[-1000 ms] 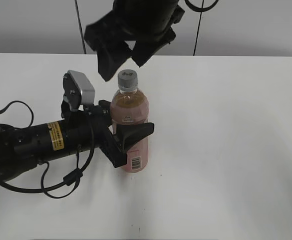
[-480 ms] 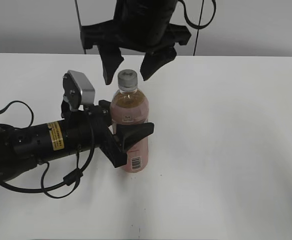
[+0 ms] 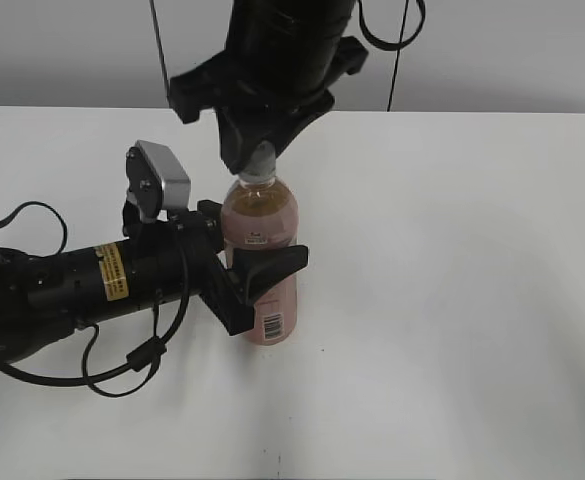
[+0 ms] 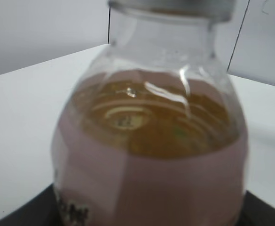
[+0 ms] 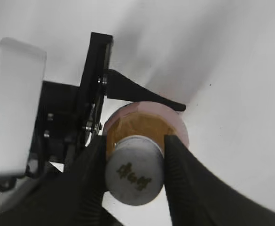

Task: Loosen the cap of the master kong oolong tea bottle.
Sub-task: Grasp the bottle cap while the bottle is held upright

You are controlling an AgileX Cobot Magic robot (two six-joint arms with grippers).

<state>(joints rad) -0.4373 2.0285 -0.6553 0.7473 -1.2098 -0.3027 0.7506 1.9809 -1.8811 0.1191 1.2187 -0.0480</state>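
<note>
The master kong oolong tea bottle (image 3: 262,262) stands upright on the white table (image 3: 452,300), left of centre in the exterior view; its pink label fills the lower half of the left wrist view, amber tea showing through the clear shoulder above it.

The left gripper (image 3: 257,275) reaches in from the lower left of the exterior frame and is clamped on the bottle's labelled body, one black finger (image 3: 272,265) crossing the front of the label and the other behind it; in the right wrist view the same pointed finger (image 5: 142,94) lies against the far side of the bottle; the silver wrist camera block (image 3: 162,180) sits just above that arm.

The right gripper (image 3: 259,160) comes down from the top centre of the exterior frame onto the bottle's neck; in the right wrist view its two ribbed black fingers (image 5: 92,179) stand on either side of the cap (image 5: 134,169), pressed against the cap's edge left and right; the jaws are narrowed to the cap's width and grip it; the cap's grey top with its dark mark faces the camera.
</note>
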